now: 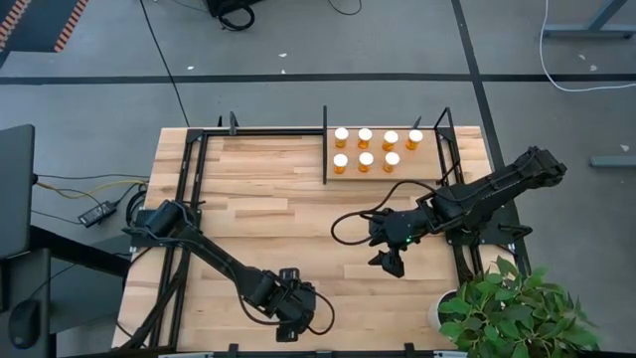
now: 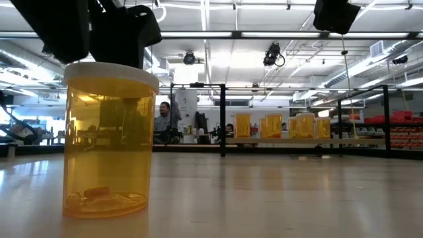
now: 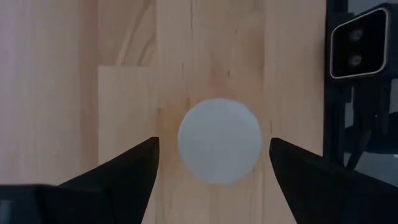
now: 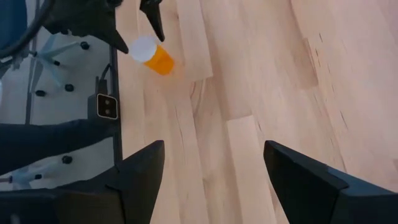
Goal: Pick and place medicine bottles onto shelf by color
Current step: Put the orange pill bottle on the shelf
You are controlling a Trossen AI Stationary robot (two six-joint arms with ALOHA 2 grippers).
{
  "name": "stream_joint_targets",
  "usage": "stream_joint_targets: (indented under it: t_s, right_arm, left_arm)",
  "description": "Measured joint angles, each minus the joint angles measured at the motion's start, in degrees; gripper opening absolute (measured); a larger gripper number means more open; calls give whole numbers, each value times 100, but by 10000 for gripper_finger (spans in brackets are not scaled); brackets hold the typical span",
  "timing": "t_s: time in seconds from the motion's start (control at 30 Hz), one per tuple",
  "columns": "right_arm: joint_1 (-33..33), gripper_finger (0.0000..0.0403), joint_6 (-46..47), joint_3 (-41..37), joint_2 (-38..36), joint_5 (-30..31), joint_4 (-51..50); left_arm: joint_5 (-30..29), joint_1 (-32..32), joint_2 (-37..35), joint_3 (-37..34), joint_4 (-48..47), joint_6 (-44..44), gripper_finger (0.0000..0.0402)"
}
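The planked wooden counter (image 1: pixel 278 209) carries a pale shelf (image 1: pixel 422 159) at its far right corner, where seven medicine bottles (image 1: pixel 366 148) stand in two rows. An eighth bottle (image 2: pixel 109 139) stands upright near the counter's front edge.

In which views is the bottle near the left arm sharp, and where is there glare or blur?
Low view: the near bottle is large and sharp, ceiling lights glare, the shelf bottles are soft. Left wrist view: its white cap is slightly blurred between the open left pincer fingers. Right wrist view: it is small, evenly lit.
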Motion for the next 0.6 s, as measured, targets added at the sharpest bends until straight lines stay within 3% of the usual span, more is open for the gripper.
stream_joint_targets:
  t_s: [0.37,0.6]
  right_arm:
    - [0,282,0,0,0,2,-17]
    - [0,282,-1,0,0,1,-116]
  left_arm:
    - [-22,7,227,-3,188,62,334]
    - [-23,76,269,-3,279,4,310]
